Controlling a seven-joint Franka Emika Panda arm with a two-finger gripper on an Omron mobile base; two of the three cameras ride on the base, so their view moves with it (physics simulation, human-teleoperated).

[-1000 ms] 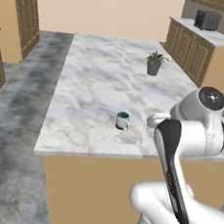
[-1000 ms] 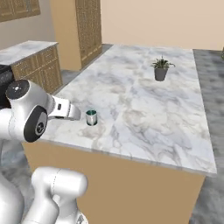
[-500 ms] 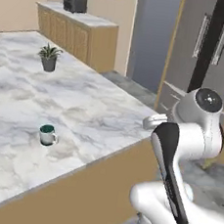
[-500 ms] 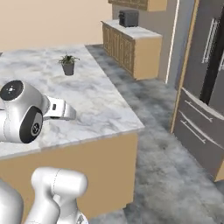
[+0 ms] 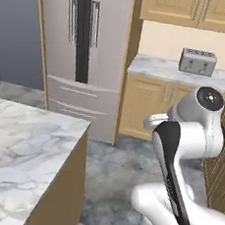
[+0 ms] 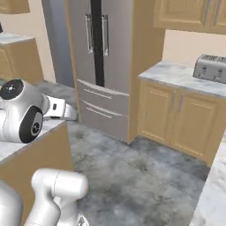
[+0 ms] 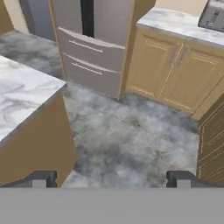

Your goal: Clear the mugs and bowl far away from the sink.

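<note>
End effector (image 7: 111,178) hung wide open, gripping nothing, above grey floor (image 7: 131,140) beside marble surface (image 7: 22,96), facing refrigerator (image 7: 87,43).

You have a steel fridge (image 5: 83,57) upper left, toaster (image 5: 198,62) upper right on a marble surface (image 5: 173,71), wooden cabinets (image 6: 176,114), and an island corner (image 5: 22,143) lower left.

place: home kitchen
evidence: steel fridge (image 5: 83,57), toaster (image 6: 210,68) on marble counter (image 6: 181,76), wood cabinets (image 7: 170,78), marble island (image 5: 17,143)
</note>
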